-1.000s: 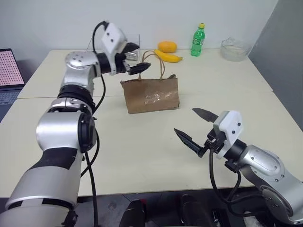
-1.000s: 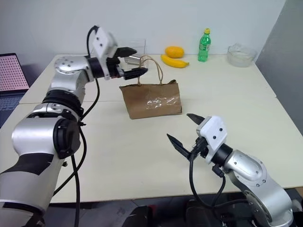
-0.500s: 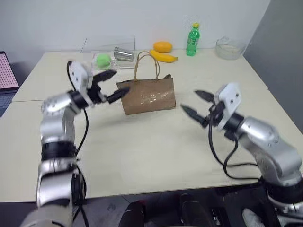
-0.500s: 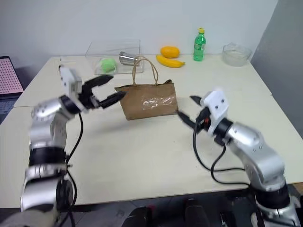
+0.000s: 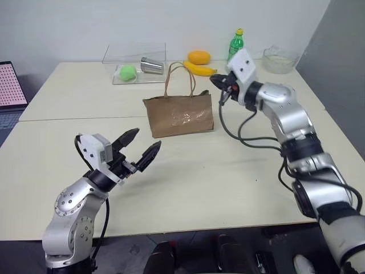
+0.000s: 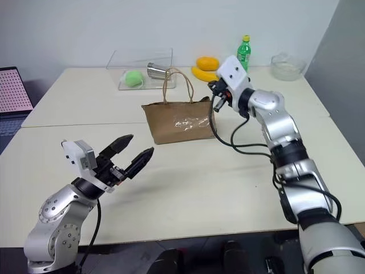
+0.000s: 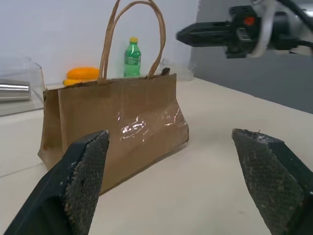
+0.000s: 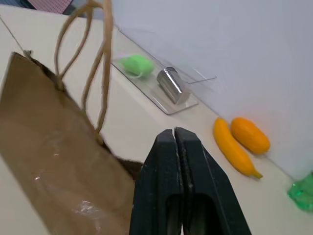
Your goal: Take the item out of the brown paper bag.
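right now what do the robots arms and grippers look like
Both arms are glossy silver metal segments joined by black rings, with loose black cables looping along them. Each wrist carries a white boxy housing. The left gripper and right gripper each have two tapered black fingers with rough, grainy pads; a small red spot marks the right wrist.

A pale cream counter [image 5: 239, 171], made of sections with a visible seam, carries the brown paper bag [image 5: 179, 115] standing upright mid-surface. Along the far edge sit a clear tray [image 5: 137, 73], a banana [image 5: 199, 68], an orange fruit [image 5: 198, 56], a green bottle [image 5: 235, 45] and a glass bowl [image 5: 278, 59].
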You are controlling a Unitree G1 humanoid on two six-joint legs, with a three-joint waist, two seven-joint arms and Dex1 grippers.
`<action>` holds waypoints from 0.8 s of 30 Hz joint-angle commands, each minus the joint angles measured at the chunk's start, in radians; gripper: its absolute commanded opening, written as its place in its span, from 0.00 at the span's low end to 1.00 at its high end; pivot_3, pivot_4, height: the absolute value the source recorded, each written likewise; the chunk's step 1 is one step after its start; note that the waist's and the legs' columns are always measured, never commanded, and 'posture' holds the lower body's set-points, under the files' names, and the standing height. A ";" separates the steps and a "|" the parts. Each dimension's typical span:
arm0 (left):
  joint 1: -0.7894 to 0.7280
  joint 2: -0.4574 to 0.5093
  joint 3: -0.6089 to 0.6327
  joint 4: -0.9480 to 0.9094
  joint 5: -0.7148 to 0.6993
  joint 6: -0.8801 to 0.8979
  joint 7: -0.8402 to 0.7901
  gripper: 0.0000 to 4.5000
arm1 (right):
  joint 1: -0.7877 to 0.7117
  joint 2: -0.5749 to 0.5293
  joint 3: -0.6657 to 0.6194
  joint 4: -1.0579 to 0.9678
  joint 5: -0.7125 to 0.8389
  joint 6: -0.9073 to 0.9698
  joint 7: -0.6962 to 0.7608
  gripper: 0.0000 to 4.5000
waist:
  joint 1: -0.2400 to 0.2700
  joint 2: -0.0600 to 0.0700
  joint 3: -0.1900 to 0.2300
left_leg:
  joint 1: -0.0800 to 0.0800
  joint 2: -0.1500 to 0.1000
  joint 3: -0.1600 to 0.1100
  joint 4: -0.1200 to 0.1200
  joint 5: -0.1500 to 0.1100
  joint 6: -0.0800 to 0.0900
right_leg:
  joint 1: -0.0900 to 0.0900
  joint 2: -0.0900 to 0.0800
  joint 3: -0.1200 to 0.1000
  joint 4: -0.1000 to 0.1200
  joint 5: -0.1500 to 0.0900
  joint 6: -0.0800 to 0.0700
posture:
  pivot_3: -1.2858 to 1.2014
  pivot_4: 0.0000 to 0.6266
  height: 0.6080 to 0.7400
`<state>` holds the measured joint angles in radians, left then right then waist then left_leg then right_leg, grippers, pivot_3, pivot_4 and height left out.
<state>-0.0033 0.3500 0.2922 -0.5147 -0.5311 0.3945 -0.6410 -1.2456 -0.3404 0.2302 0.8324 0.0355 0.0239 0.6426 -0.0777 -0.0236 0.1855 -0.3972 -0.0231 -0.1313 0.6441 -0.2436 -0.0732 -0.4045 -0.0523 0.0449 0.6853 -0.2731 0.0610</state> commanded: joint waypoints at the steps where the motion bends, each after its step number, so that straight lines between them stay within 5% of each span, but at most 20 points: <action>1: -0.006 0.015 -0.011 -0.041 -0.023 -0.032 0.002 0.94 | -0.130 0.044 0.008 0.230 -0.086 -0.122 -0.055 0.01 | -0.001 0.000 0.000 | 0.000 0.000 0.000 0.000 0.000 0.000 | 0.000 0.000 0.000 0.000 0.000 0.000 | 0.52 0.24 1.00; 5: -0.018 0.031 -0.039 -0.023 -0.008 -0.053 -0.012 0.94 | -0.196 0.078 0.045 0.401 -0.181 -0.164 -0.053 0.01 | -0.001 0.000 0.000 | -0.001 0.000 0.000 -0.002 0.000 0.000 | 0.000 0.000 0.000 -0.003 0.000 0.000 | 0.52 0.24 1.00; 13: 0.077 0.082 -0.093 -0.031 0.039 -0.129 -0.072 0.94 | -0.169 0.058 0.056 0.382 -0.218 -0.223 0.255 0.01 | -0.006 0.001 0.001 | 0.000 0.000 0.000 -0.003 0.000 0.000 | 0.000 0.000 0.000 -0.003 0.000 0.000 | 0.52 0.24 1.00; 24: 0.202 0.198 -0.058 -0.042 -0.004 -0.130 -0.164 0.94 | 0.116 -0.013 0.071 -0.196 -0.120 -0.099 0.636 0.01 | -0.004 0.002 0.001 | 0.000 0.001 -0.001 -0.003 0.000 0.000 | 0.000 0.000 0.000 -0.003 0.000 0.000 | 0.52 0.24 1.00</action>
<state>0.1916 0.5349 0.2083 -0.5183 -0.5126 0.2792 -0.7915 -1.1365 -0.3446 0.2999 0.7505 -0.1211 -0.1168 1.2414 -0.0820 -0.0216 0.1865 -0.3975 -0.0224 -0.1323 0.6412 -0.2437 -0.0731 -0.4047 -0.0522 0.0444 0.6824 -0.2730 0.0607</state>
